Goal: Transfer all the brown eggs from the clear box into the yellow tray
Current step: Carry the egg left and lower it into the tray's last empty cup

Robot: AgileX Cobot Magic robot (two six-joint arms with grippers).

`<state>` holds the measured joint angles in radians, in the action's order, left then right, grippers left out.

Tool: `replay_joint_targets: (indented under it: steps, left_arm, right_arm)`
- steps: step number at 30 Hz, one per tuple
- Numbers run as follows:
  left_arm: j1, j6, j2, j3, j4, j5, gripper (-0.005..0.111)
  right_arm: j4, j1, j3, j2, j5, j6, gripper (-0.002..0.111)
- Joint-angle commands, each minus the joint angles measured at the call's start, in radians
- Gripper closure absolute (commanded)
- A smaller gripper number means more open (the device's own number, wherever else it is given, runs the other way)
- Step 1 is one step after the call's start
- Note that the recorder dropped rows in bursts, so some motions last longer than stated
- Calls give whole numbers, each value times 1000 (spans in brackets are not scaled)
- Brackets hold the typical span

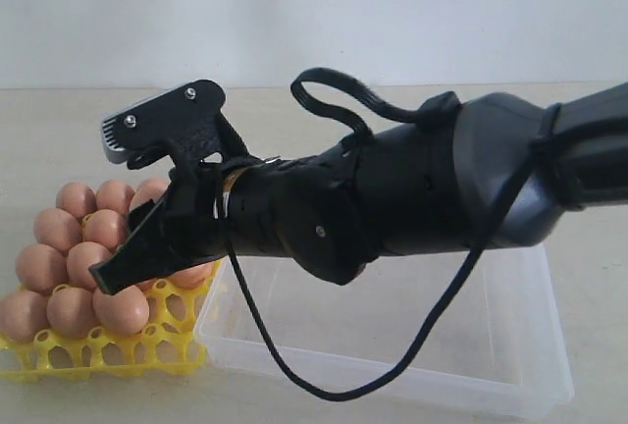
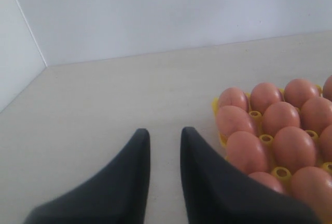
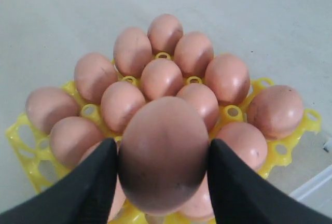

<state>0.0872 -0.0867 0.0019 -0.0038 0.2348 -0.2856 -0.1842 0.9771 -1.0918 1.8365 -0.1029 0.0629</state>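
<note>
One brown egg (image 3: 163, 130) sits clamped between the jaws of the right gripper (image 3: 162, 149), which press on its two sides. It hangs in the air above the yellow tray (image 3: 309, 121), over the tray's edge nearest the gripper. The other brown eggs (image 3: 161, 79) stand upright in the tray's cells, packed close and touching. A few cells along the tray's outer rim show bare yellow rings.

The clear box (image 1: 510, 345) lies on the table (image 2: 104, 105) just beside the tray. The right arm (image 1: 442, 188) reaches across above the box towards the tray and hides much of the box's far wall. A loop of black cable (image 1: 294, 375) droops from the arm over the box's near rim.

On the tray's other side, the left gripper (image 2: 164, 130) hovers over bare table. Its jaws are a narrow gap apart and hold nothing. A pale wall (image 2: 155, 11) rises behind the table.
</note>
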Motion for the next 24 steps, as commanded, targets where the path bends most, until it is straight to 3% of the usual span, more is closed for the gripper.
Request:
replay_joint_targets:
  steps: [1, 24]
  left_arm:
    - [2, -2, -2, 4, -2, 2, 85]
    - [2, -2, -2, 4, -2, 2, 85]
  right_arm:
    - [9, 0, 69, -1, -104, -48, 108]
    - [67, 55, 176, 2, -234, -63, 108]
